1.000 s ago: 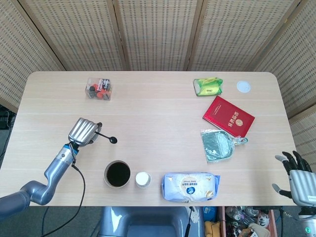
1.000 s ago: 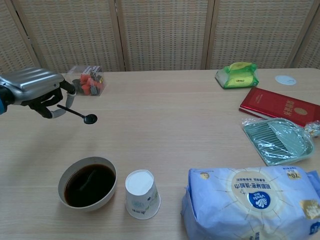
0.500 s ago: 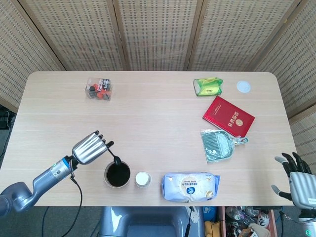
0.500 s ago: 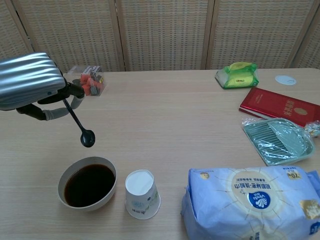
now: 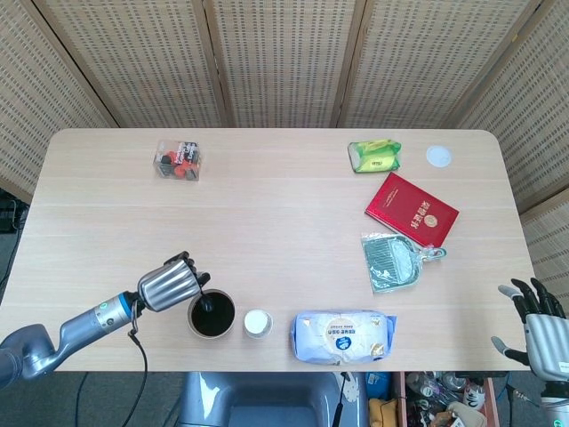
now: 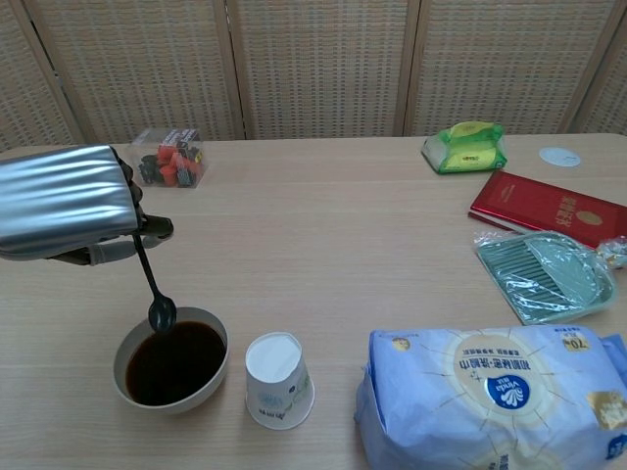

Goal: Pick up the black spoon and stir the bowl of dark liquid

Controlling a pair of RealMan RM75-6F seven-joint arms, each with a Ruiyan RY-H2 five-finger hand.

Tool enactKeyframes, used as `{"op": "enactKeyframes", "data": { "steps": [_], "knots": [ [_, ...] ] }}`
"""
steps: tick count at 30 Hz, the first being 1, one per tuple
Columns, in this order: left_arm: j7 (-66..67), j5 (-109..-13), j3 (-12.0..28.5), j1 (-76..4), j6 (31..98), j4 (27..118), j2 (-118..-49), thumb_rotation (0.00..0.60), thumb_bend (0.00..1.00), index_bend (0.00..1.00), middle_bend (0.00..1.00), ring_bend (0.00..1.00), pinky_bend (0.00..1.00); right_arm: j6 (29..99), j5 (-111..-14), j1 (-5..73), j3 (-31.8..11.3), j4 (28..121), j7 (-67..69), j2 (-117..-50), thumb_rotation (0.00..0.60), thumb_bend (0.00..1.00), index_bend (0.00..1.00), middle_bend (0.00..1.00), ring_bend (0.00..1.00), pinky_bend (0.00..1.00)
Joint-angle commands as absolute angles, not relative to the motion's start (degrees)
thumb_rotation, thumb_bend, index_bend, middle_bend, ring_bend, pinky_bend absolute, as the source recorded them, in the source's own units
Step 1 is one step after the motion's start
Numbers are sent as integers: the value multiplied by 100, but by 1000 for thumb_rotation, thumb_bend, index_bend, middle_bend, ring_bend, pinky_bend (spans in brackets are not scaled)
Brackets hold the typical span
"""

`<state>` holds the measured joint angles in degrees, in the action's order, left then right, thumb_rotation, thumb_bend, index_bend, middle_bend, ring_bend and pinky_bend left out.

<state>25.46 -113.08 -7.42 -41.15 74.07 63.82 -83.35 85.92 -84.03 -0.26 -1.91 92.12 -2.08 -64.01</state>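
Note:
My left hand (image 5: 167, 284) (image 6: 67, 202) grips the handle of the black spoon (image 6: 154, 288) (image 5: 206, 298), which hangs almost straight down. The spoon's head sits just above the dark liquid at the far-left rim of the bowl (image 6: 172, 359) (image 5: 212, 314); whether it touches the liquid is unclear. The bowl stands near the table's front edge, left of centre. My right hand (image 5: 536, 317) hangs open off the table's front right corner, seen only in the head view, holding nothing.
A white paper cup (image 6: 278, 379) stands just right of the bowl. A pale blue bag (image 6: 495, 397) lies further right. A green dustpan (image 6: 545, 275), red book (image 6: 548, 208), green packet (image 6: 464, 146) and white lid (image 6: 559, 157) are at right. A clear box of red items (image 6: 169, 157) is back left.
My left hand has moved toward the bowl. The spoon swung from nearly level to nearly upright, and its head dropped to the bowl's rim.

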Motion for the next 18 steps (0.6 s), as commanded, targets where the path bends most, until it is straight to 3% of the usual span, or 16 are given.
{"op": "enactKeyframes", "data": {
  "steps": [1, 18],
  "knots": [
    [2632, -11337, -745, -4137, 7325, 6357, -8395, 600, 430, 650, 884, 796, 785, 8598, -8401, -34, -191, 9202, -192, -6400, 600, 184, 261, 231, 67, 190],
    [3269, -11595, -933, -4326, 6668, 6462, -8628, 600, 431, 650, 884, 795, 785, 8693, -8413, -160, -156, 9004, 64, -6443, 600, 184, 261, 231, 67, 190]
  ]
}}
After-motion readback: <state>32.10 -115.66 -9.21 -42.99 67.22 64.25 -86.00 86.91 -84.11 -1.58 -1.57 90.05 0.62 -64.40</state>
